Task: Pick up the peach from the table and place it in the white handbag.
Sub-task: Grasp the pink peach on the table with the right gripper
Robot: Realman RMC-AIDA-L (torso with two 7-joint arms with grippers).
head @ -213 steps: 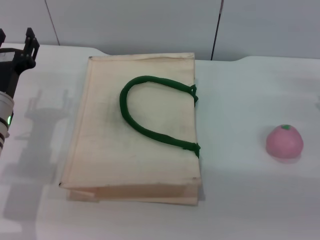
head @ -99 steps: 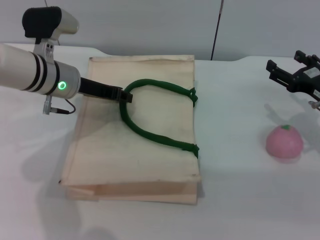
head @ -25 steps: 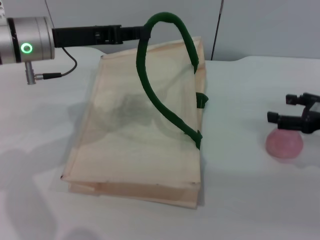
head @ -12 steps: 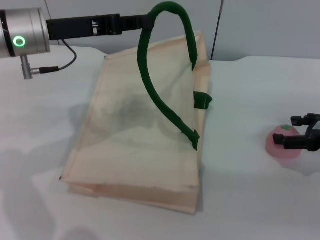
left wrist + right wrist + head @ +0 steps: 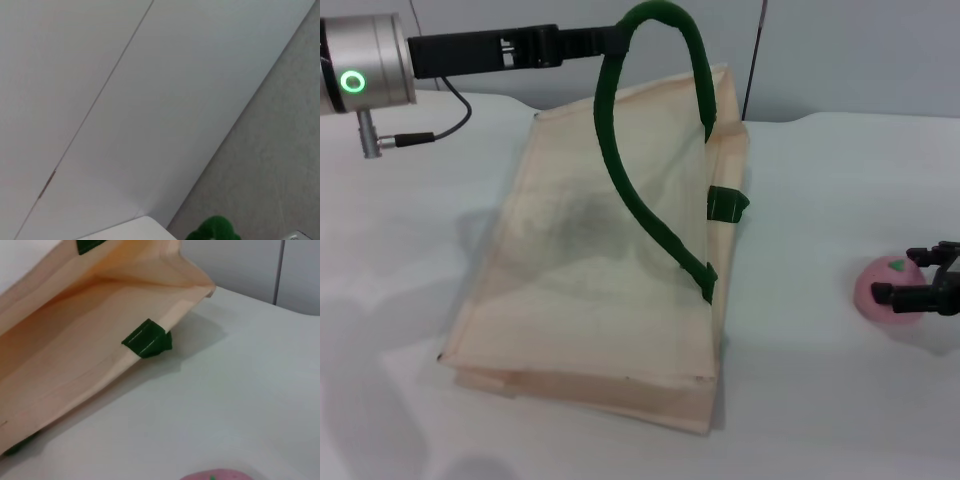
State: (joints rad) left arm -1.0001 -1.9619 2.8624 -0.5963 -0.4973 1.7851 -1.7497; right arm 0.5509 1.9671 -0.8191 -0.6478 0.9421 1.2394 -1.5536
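Note:
The white handbag [image 5: 600, 290] lies on the table [image 5: 820, 200] with one side pulled up. My left gripper [image 5: 612, 42] is shut on its dark green handle [image 5: 640, 200] and holds it high, so the mouth gapes toward the right. The peach [image 5: 885, 312] sits on the table at the right. My right gripper [image 5: 898, 274] is open at peach height, one finger on each side of the fruit. The right wrist view shows the bag's open mouth [image 5: 75, 365], a green handle tab [image 5: 147, 338] and the top of the peach [image 5: 215, 475].
A grey wall panel [image 5: 620, 40] stands behind the table. A cable [image 5: 430, 135] hangs from my left arm. The left wrist view shows only the wall and a bit of the green handle [image 5: 212, 231].
My right gripper has come down from above the peach to its level, fingers on either side. My left gripper has closed on the handle and lifted it high, tilting the bag's upper side up.

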